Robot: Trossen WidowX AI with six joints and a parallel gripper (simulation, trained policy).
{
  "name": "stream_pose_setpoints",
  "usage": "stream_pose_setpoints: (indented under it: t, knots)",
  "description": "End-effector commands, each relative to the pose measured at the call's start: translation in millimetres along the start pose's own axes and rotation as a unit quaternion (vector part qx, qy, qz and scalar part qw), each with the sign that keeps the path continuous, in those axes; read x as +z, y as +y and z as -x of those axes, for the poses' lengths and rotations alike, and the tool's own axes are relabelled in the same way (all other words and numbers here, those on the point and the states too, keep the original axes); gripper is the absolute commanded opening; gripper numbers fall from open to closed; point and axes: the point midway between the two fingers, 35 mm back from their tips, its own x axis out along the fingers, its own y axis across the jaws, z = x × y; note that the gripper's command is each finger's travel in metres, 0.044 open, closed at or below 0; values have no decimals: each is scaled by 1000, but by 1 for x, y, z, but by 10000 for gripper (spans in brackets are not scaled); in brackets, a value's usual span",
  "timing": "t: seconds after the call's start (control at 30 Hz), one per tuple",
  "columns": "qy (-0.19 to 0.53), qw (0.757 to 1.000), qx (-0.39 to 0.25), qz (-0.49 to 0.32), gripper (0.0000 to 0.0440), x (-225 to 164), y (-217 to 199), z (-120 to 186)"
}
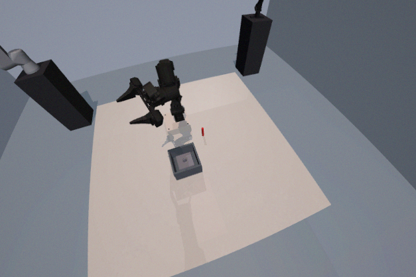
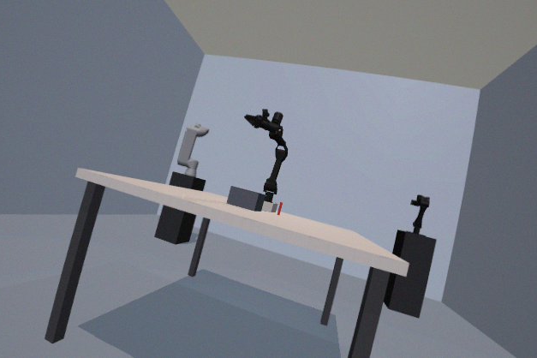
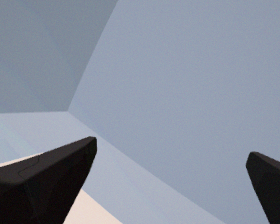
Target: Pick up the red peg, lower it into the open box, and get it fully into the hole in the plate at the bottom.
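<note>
The red peg (image 1: 202, 131) (image 2: 280, 208) stands upright on the table (image 1: 258, 185) (image 2: 316, 231), near the arm's base. The open grey box (image 1: 189, 173) (image 2: 244, 198) stands on the table near the peg. The pale plate (image 1: 189, 164) at its bottom shows in the top view, with a small hole near its middle. My gripper (image 1: 123, 112) (image 2: 246, 117) (image 3: 172, 152) is wide open and empty, high above the table and well away from the peg. Neither peg nor box shows in the wrist view.
A pale block (image 1: 174, 131) (image 2: 269, 206) sits at the arm's base, close to the box. Beyond the table stand a dark pedestal (image 1: 57, 99) (image 2: 175, 218) with a light grey arm and another dark pedestal (image 1: 253, 46) (image 2: 412, 274) with a black arm.
</note>
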Motion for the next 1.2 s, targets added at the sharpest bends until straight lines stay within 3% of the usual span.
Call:
stream_pose_setpoints:
  t: [0.0,0.3,0.6,0.9,1.17]
  knots:
    - [2,999,54,-7,440,-11,33,12]
    - [32,978,201,-42,440,-42,104,61]
    - [111,937,326,-65,440,-90,153,122]
    - [230,881,408,-67,440,-148,173,186]
    - [355,827,432,-51,440,-201,167,239]
